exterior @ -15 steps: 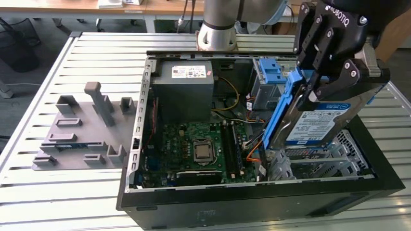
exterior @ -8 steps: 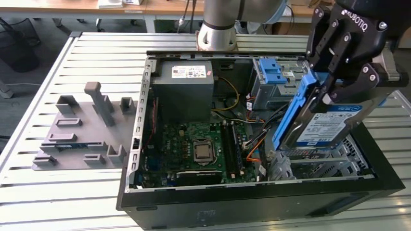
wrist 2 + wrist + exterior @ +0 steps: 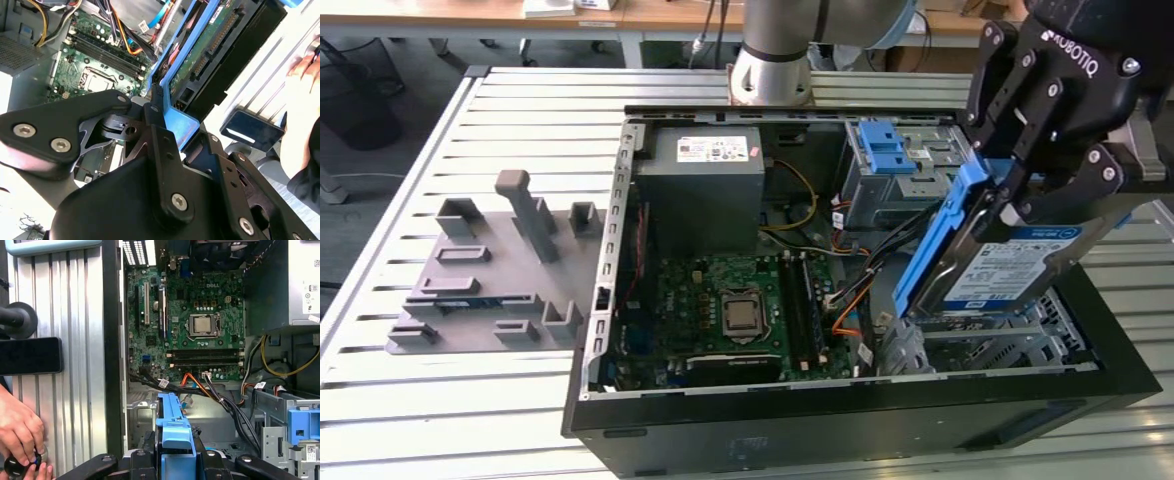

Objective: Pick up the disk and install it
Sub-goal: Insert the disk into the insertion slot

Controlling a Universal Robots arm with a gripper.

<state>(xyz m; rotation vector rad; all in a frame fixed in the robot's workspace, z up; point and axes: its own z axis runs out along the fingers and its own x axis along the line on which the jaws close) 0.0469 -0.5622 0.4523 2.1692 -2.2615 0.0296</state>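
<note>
The disk (image 3: 1007,265) is a silver hard drive with a blue-and-white label and a blue carrier frame. It hangs tilted, one end up, over the metal drive bay (image 3: 987,338) at the case's front corner on the exterior view's right. My gripper (image 3: 1011,200) is shut on its upper end. In the second wrist view the black fingers (image 3: 157,135) clamp the blue frame (image 3: 180,122), and the disk's green circuit-board underside (image 3: 205,50) shows beyond. In the first wrist view the blue frame (image 3: 172,422) sticks out between my gripper's (image 3: 173,460) fingers, above the case floor.
The open black computer case (image 3: 854,415) lies on a slatted metal table (image 3: 520,110). Inside are the motherboard (image 3: 734,305), grey power supply (image 3: 700,165), cables and a drive cage with a blue latch (image 3: 887,150). A grey fixture (image 3: 494,270) stands left. A person's hand (image 3: 20,430) rests beside the case.
</note>
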